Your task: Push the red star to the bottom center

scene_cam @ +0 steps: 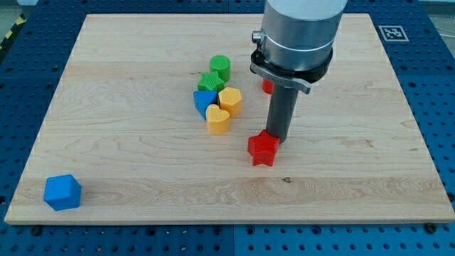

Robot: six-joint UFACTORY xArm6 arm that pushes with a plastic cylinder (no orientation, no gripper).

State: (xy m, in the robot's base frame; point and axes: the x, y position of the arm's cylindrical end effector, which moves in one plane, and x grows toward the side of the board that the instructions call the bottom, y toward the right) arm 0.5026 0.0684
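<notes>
The red star lies on the wooden board, a little right of centre and below the middle. My tip rests against the star's upper right side, touching it. The rod rises from there to the arm's grey body at the view's top. Another red block shows partly behind the rod, its shape hidden.
A cluster sits left of the rod: a green cylinder, a green star, a blue block, a yellow hexagon and a yellow heart. A blue block lies at the board's bottom left corner.
</notes>
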